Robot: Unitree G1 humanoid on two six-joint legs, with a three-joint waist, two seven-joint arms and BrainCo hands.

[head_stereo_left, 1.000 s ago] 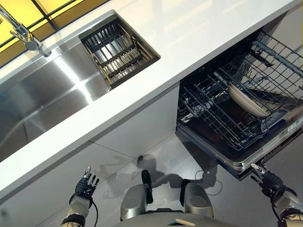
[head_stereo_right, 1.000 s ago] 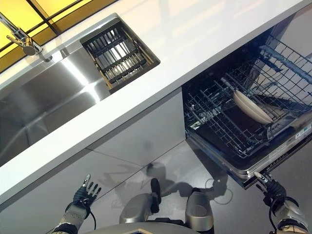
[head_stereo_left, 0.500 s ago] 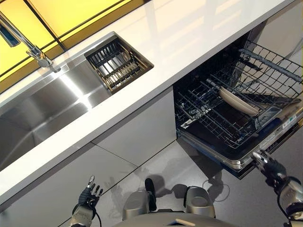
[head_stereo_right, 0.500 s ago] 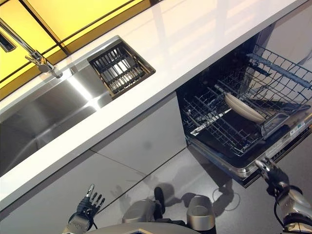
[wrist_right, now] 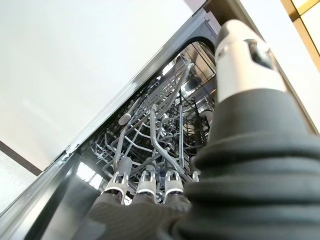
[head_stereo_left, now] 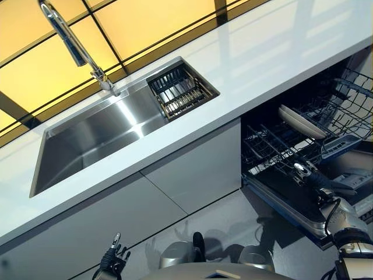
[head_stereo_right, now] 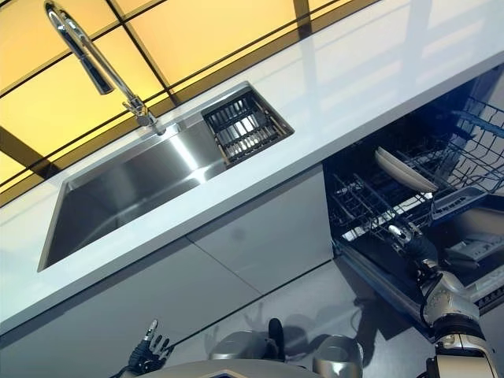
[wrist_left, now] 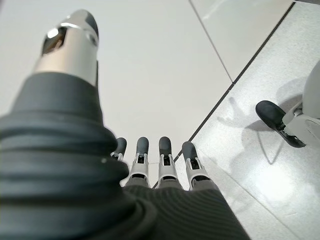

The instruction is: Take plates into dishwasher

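Note:
One pale plate (head_stereo_left: 300,121) stands on edge in the dishwasher's pulled-out lower rack (head_stereo_left: 269,147), at the right under the counter. My right hand (head_stereo_left: 312,175) is open and empty, held over the open dishwasher door (head_stereo_left: 285,198) with its straight fingers (wrist_right: 145,182) at the rack's front wires (wrist_right: 152,125). I cannot tell whether they touch. My left hand (head_stereo_left: 113,262) is open and empty, low in front of the cabinet doors; it also shows in its wrist view (wrist_left: 150,170). No other plate shows.
A steel sink (head_stereo_left: 93,137) with a tall tap (head_stereo_left: 70,41) and a dark slatted drain basket (head_stereo_left: 180,92) is set in the white countertop (head_stereo_left: 262,64). Grey cabinet fronts (head_stereo_left: 192,169) stand below it, over a tiled floor (wrist_left: 260,165).
The camera has moved, shifting the whole picture. My right hand has risen from below the door's front edge to the rack's front wires. My left hand stays low.

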